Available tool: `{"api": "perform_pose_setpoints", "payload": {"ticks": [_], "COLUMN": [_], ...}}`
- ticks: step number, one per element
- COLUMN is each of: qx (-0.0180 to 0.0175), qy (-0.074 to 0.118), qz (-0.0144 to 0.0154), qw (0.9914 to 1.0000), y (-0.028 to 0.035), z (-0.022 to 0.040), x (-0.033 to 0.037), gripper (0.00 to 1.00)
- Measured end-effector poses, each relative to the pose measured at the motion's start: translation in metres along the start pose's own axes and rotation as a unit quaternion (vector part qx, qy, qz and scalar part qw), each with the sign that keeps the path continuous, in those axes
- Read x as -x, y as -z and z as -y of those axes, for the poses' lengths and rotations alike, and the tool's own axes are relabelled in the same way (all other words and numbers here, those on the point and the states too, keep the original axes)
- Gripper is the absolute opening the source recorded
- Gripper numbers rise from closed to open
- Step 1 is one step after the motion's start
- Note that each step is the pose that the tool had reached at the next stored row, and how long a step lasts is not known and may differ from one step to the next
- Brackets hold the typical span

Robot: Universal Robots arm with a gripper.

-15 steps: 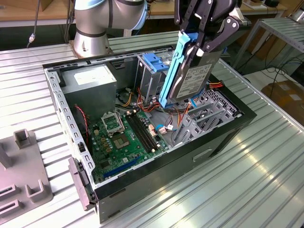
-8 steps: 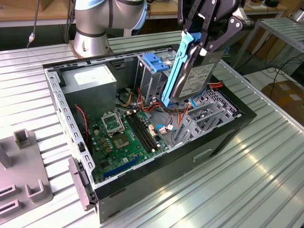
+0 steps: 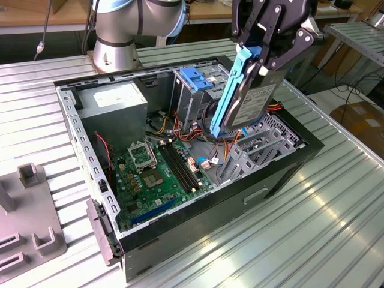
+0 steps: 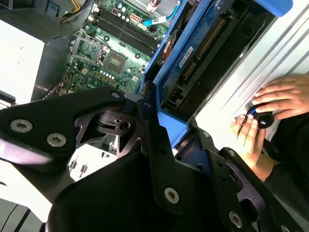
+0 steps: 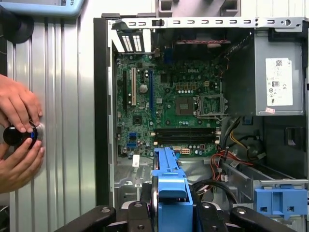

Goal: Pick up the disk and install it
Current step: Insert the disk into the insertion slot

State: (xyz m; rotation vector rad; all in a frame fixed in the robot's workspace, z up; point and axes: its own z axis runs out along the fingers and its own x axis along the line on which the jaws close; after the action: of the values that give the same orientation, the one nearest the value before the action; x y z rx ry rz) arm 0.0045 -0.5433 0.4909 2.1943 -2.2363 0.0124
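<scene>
Gripper [image 3: 264, 57]: pinched onto the disk [image 3: 252, 105], one finger on each broad face. The disk is held clear of the table [image 3: 312, 240], steeply tilted on edge, over the open side of the computer case [image 3: 282, 174].

Edges: the disk's lower end hangs just over the grey drive cage [image 3: 252, 153], at the exterior view's right end of the case (contact cannot be told). The blue bracket [image 3: 195, 78] is fitted on the disk and held up with it. There is open room above the motherboard [image 3: 156, 174]. The power supply [image 3: 114, 102] sits in a far corner, well apart.

Count: one disk, one case, one blue bracket, one power supply. One grey fixture [image 3: 30, 222] sits on the table outside the case wall. In the first wrist view, two hands [image 5: 17, 104] rest around one black knob [image 5: 17, 136], apart from the case.
</scene>
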Motion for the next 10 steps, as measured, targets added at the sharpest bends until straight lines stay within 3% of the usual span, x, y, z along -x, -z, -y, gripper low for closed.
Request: {"api": "perform_pose_setpoints", "payload": {"ticks": [10], "qx": [0.0000], "qy": [0.000], "qz": [0.0000], "qw": [1.00000], "y": [-0.0052], "z": [0.0255], "x": [0.0005], "gripper": [0.37]}}
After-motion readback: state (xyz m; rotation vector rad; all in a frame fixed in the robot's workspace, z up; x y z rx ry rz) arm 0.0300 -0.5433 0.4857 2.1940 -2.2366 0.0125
